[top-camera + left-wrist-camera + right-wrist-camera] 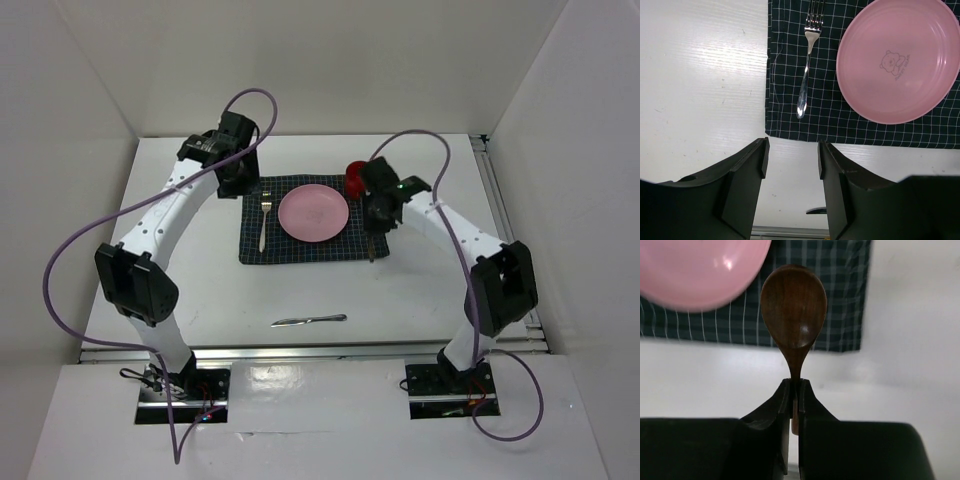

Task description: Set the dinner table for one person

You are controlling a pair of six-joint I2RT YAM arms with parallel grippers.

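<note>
One dinner table (200,290), white, lies under both arms and carries the checked mat (300,252) at centre. On the mat sit a pink plate (313,213) and, to its left, a fork (264,220). The right gripper (795,385) clamps a wooden spoon (794,307) by the handle. Its long axis runs near-to-far over the mat strip right of the plate. The left gripper (791,150) has its jaws apart and holds nothing. Judgement: lower straight down.

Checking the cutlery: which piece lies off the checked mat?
The knife, alone on the bare table near the arm bases; the fork lies on the mat, and the right gripper holds the wooden spoon.
</note>
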